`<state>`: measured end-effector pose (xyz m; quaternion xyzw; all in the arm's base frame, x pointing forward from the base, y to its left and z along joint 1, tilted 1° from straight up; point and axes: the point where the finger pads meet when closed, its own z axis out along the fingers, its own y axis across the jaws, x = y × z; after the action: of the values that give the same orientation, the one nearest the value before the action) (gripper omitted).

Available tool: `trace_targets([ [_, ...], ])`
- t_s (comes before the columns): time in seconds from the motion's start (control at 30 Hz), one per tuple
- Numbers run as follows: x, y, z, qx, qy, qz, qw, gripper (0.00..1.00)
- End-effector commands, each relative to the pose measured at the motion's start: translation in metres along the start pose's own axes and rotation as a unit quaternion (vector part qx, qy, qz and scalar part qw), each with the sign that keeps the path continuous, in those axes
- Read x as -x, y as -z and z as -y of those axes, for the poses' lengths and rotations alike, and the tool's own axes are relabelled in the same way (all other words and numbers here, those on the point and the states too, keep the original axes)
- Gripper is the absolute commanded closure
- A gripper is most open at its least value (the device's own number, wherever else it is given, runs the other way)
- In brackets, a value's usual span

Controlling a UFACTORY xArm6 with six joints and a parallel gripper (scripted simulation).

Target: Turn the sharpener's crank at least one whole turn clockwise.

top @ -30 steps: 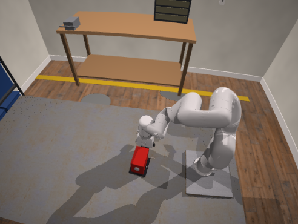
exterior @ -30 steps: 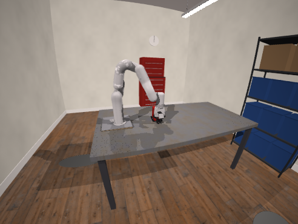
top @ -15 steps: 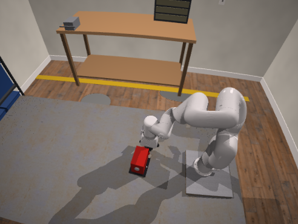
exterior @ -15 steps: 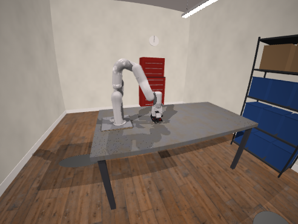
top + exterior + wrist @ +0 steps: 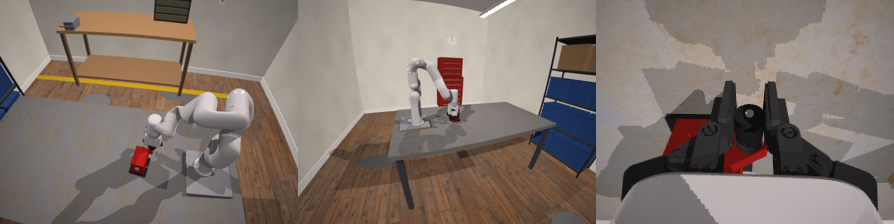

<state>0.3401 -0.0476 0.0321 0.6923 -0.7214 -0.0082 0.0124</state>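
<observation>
The red pencil sharpener (image 5: 140,160) stands on its black base on the grey table; it also shows small in the exterior view (image 5: 455,115). My gripper (image 5: 749,95) is at the sharpener's end nearest the arm (image 5: 152,147). In the wrist view the two black fingers are shut on the black crank knob (image 5: 748,121), one finger on each side of it. The red crank arm (image 5: 746,160) shows below the knob, and the sharpener's red body (image 5: 686,135) lies to the lower left of the fingers.
The arm's base plate (image 5: 209,178) sits on the table to the right of the sharpener. A wooden workbench (image 5: 127,45) stands behind the table, blue shelving (image 5: 570,115) at the side, and a red tool cabinet (image 5: 450,80) by the wall.
</observation>
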Motion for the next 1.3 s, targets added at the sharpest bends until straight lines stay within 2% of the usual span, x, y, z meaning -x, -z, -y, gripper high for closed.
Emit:
trace_targets([
  [0.0, 0.0, 0.009, -0.002, -0.002, 0.0, 0.0, 1.0, 1.0],
  [0.43, 0.0, 0.018, -0.005, -0.002, 0.0, 0.0, 1.0, 1.0],
  [1.27, 0.0, 0.019, -0.005, -0.002, 0.0, 0.0, 1.0, 1.0],
])
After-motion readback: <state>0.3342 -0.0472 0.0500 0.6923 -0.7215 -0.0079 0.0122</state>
